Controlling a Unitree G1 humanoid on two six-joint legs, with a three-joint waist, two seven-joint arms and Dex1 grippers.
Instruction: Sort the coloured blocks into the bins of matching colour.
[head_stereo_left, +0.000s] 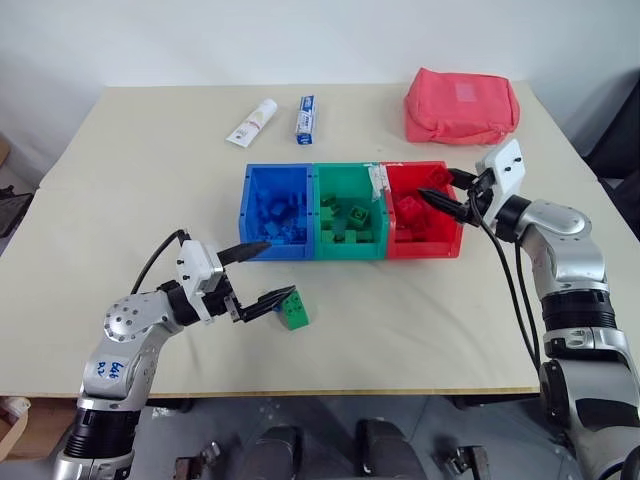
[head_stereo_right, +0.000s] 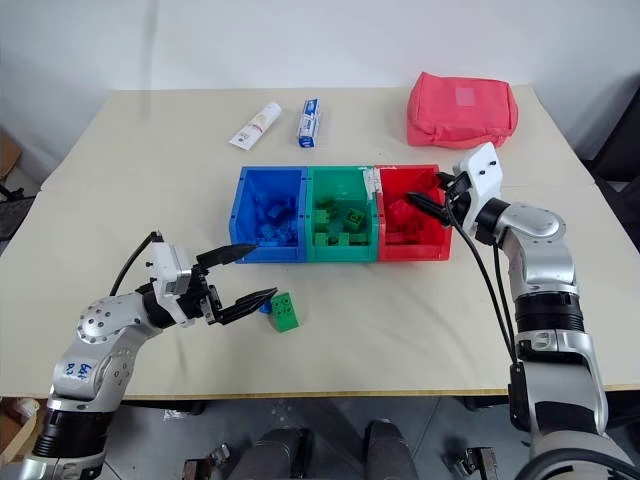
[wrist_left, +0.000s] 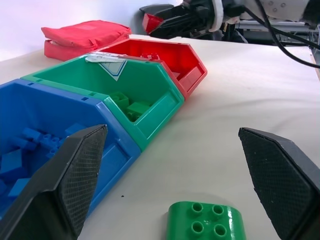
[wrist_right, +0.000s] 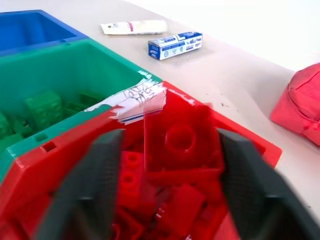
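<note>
The left gripper (head_stereo_left: 258, 278) hovers low over the table (head_stereo_left: 120, 190) with its fingers spread wide and empty, a green block (head_stereo_left: 294, 310) lying on the table just beyond its tips beside a small blue block (head_stereo_right: 266, 307), near the front of the blue bin (head_stereo_left: 275, 213). The right gripper (head_stereo_left: 447, 193) hangs over the red bin (head_stereo_left: 422, 212), fingers apart, with a red block (wrist_right: 184, 141) between them above the heap of red pieces, though I cannot tell whether they touch it. The green bin (head_stereo_left: 349, 214) sits between the other two, holding green blocks.
</note>
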